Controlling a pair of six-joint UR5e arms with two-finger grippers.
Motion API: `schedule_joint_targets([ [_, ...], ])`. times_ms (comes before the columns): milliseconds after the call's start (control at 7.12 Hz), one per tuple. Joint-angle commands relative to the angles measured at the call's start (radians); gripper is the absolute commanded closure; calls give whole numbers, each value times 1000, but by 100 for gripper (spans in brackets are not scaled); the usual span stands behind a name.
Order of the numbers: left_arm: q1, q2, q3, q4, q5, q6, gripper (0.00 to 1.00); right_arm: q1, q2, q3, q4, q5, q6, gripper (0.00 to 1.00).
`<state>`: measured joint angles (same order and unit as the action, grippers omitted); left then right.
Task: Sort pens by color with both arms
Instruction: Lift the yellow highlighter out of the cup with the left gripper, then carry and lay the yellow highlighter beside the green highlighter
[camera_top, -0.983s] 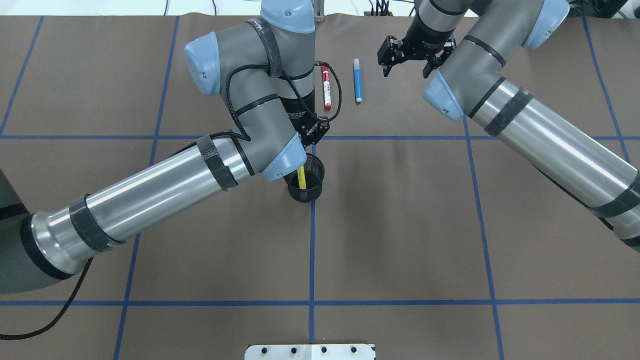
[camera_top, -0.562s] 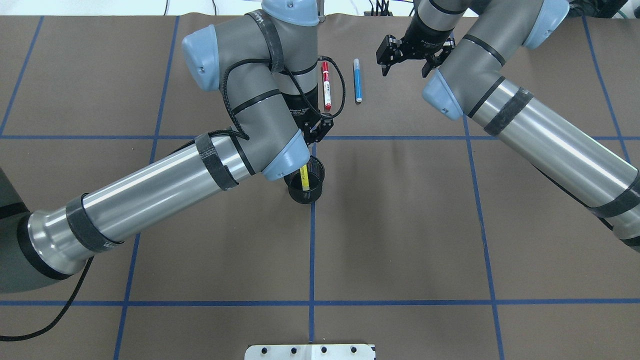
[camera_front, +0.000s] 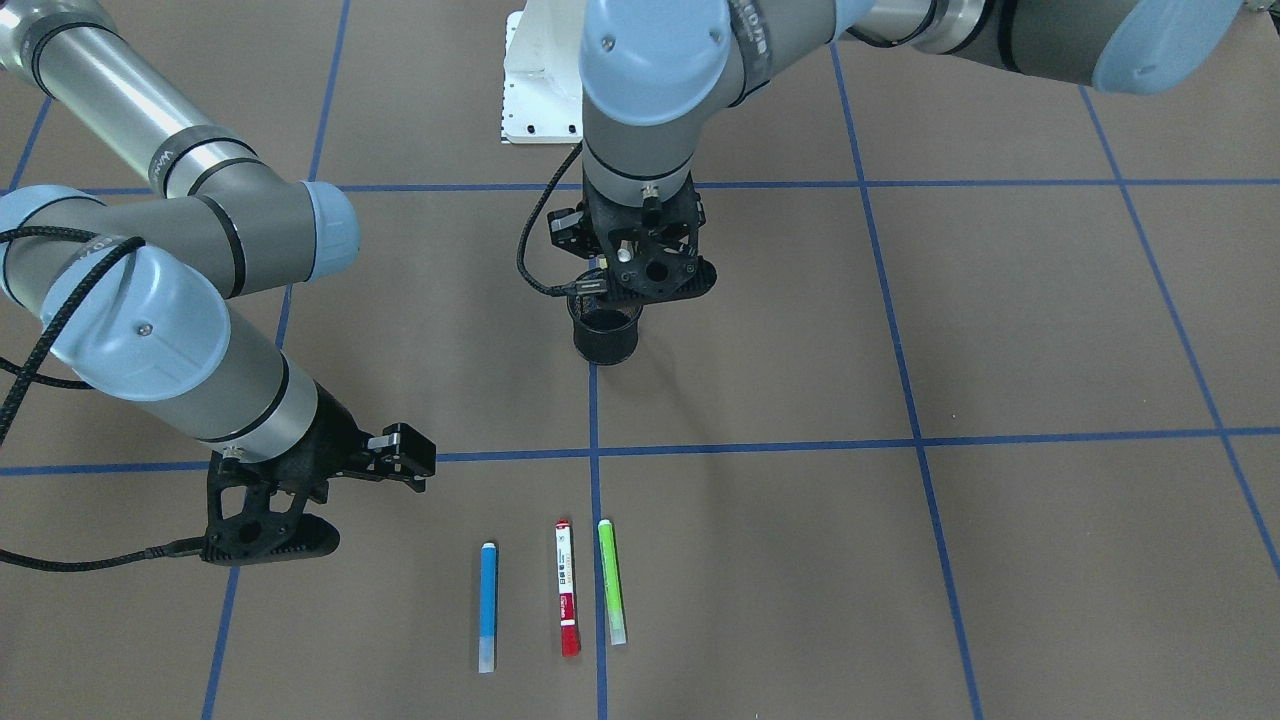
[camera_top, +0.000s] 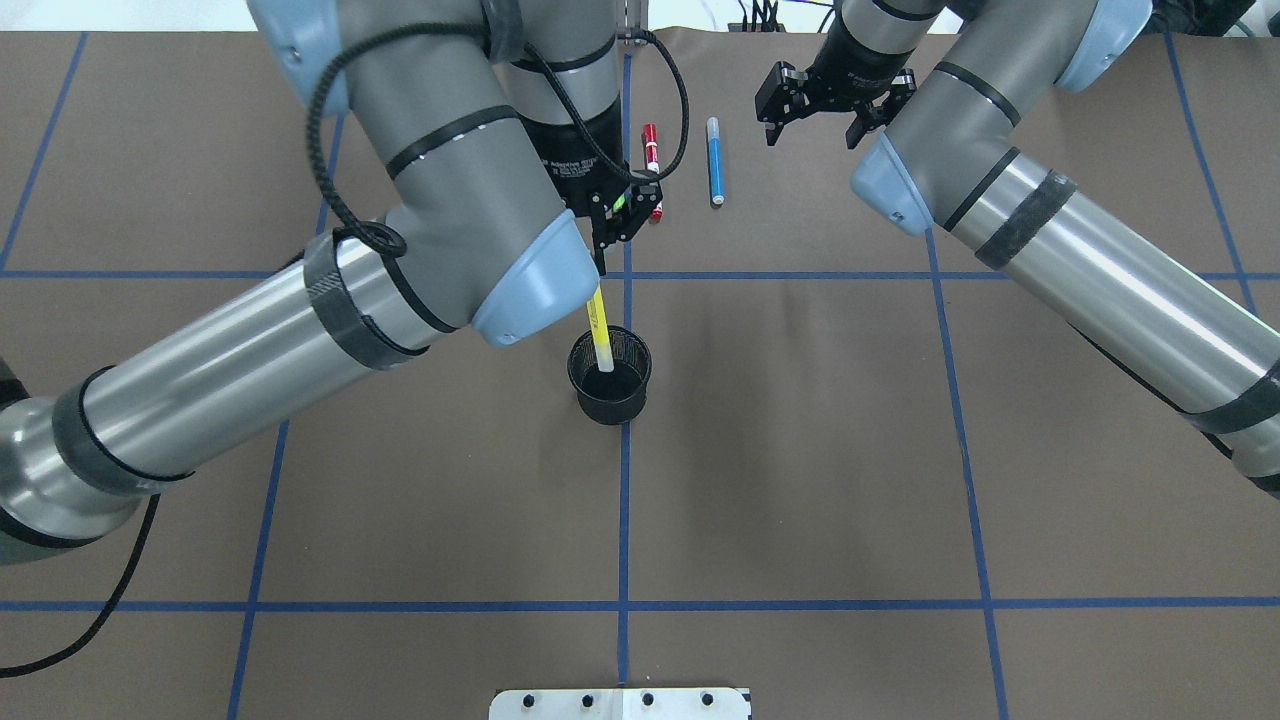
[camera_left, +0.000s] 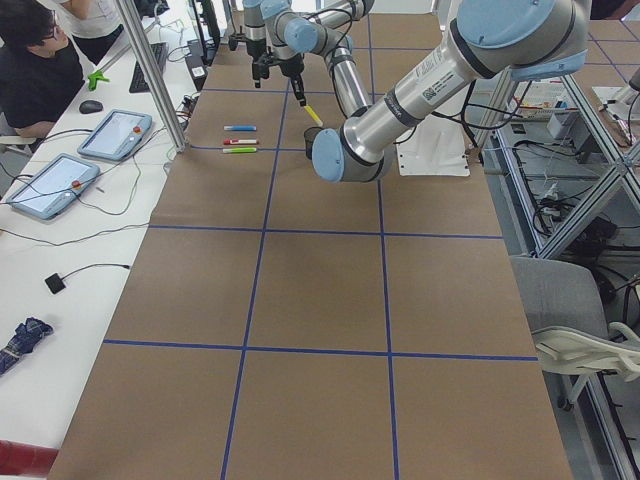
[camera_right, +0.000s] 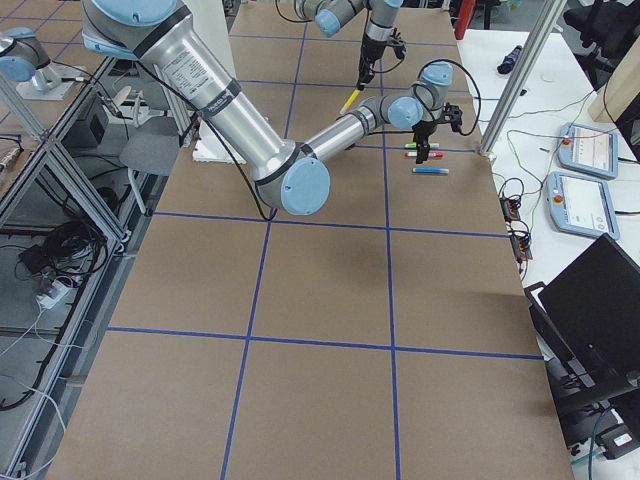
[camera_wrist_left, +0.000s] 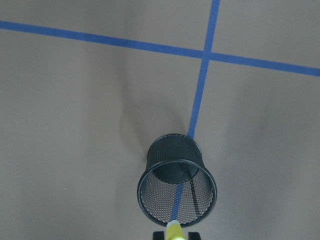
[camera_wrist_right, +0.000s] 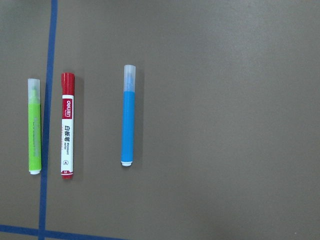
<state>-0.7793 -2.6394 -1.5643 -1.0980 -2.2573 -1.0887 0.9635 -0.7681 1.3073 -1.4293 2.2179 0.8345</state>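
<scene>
Brown worktop (camera_top: 800, 450) crossed by blue tape lines (camera_top: 800, 275) fills the overhead view; from the left edge the left arm (camera_top: 250, 350) reaches in, its end effector (camera_top: 615, 225) clamped on the yellow pen (camera_top: 600, 330), which hangs tilted with its pale tip over the mouth of the black mesh cup (camera_top: 610, 405) at centre; above, the green pen (camera_wrist_right: 34, 127), red-ended pen (camera_top: 650, 140) and blue pen (camera_top: 715, 165) lie parallel, apart; at upper right the right end effector (camera_top: 811, 140) hovers near the blue pen, jaws spread, empty.
</scene>
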Motion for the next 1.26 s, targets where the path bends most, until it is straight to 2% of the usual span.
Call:
schedule_joint_targets([
  [0, -87, 6, -103, -5, 72, 10, 100, 6, -7, 13, 0, -6, 0, 0],
  [281, -101, 28, -112, -148, 206, 7, 100, 7, -16, 32, 1, -6, 0, 0],
  [702, -101, 131, -65, -528, 486, 1, 100, 11, -30, 40, 3, -4, 0, 0],
  [843, -98, 150, -42, -596, 578, 0, 100, 12, -33, 40, 1, -1, 0, 0],
  [983, -74, 177, -39, -662, 737, -28, 100, 15, -36, 41, 1, 3, 2, 0],
  [1124, 11, 247, -24, -777, 941, -110, 100, 17, -36, 41, 1, 5, 9, 0],
])
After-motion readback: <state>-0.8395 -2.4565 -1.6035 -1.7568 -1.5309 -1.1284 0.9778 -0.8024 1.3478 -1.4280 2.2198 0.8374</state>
